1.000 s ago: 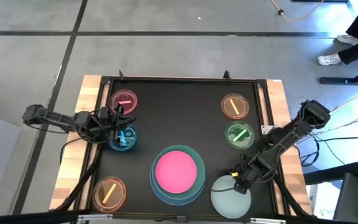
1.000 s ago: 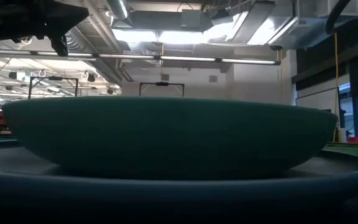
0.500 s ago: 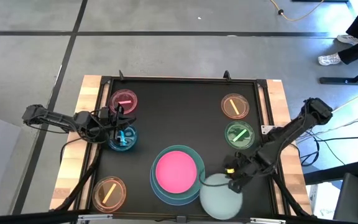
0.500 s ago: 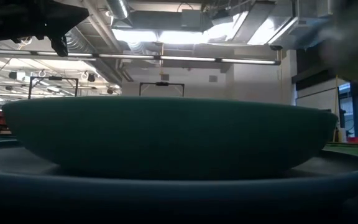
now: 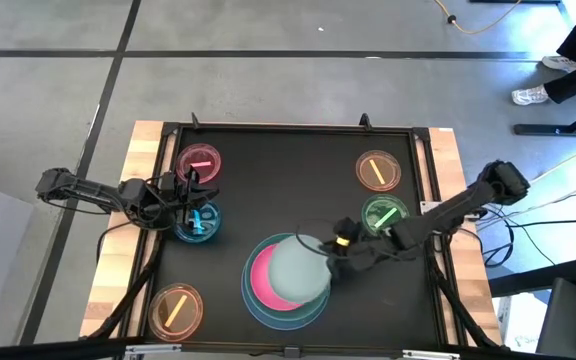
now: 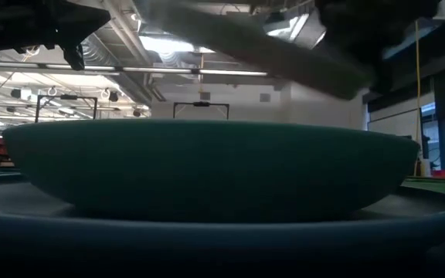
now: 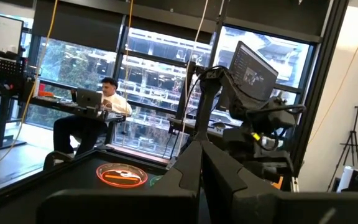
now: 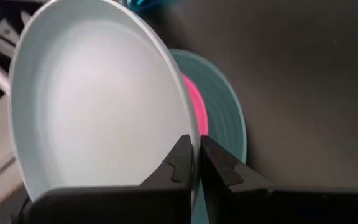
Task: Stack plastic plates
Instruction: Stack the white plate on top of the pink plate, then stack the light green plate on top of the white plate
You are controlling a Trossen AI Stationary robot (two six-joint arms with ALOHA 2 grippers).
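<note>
The right gripper (image 5: 330, 262) pinches the rim of the pale mint plate (image 5: 298, 270), its two dark fingers (image 8: 182, 163) pressed onto the plate's edge in the right wrist view; the plate is a smooth, matte, shallow round dish with a plain raised rim, tilted, held above the stack near the middle of the table's near edge; in the low view it shows as a blurred pale slab (image 6: 261, 50) slanting over the stack.

Under it lies the pink plate (image 5: 265, 278), glossy and bright, partly covered; that sits in the teal plate (image 5: 308, 243), which rests on the light blue plate (image 5: 268, 312), the widest, its rim showing along the near side.

The small plates are translucent, each with a stick-like mark: a pink one (image 5: 199, 162) near the far left corner, a blue one (image 5: 197, 222) by the left edge, an orange one (image 5: 176, 310) at the near left corner, another orange one (image 5: 378, 170) near the far right corner, a green one (image 5: 385, 215) by the right edge.

The left gripper (image 5: 190, 205) hangs over the blue one; whether its fingers are spread or pressed together I cannot tell.
</note>
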